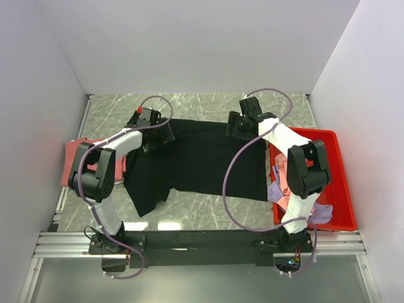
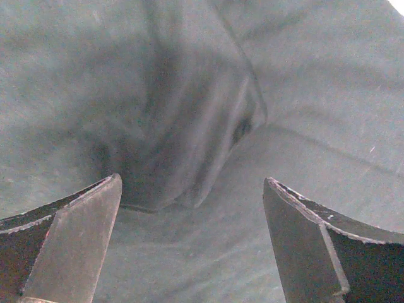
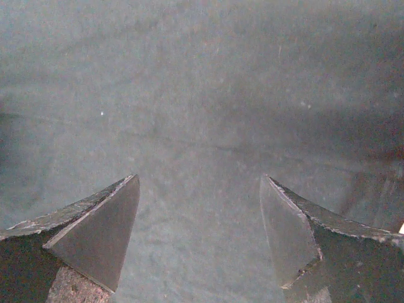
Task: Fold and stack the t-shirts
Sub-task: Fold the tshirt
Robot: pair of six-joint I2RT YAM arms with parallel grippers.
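Observation:
A large black t-shirt (image 1: 202, 161) lies spread on the marble table, one sleeve trailing toward the front left. My left gripper (image 1: 156, 140) hovers over its far left part, open; the left wrist view shows a raised fold of the black cloth (image 2: 208, 145) just beyond the fingertips (image 2: 95, 208). My right gripper (image 1: 238, 129) is over the shirt's far right edge, open, with flat black cloth (image 3: 202, 126) between its fingers. A salmon-red shirt (image 1: 79, 158) lies at the left edge. Pink (image 1: 281, 169) and lavender (image 1: 278, 192) shirts lie in the bin.
A red plastic bin (image 1: 334, 183) stands at the right side of the table, under the right arm. White walls close in the back and both sides. A metal rail (image 1: 202, 240) runs along the near edge by the arm bases.

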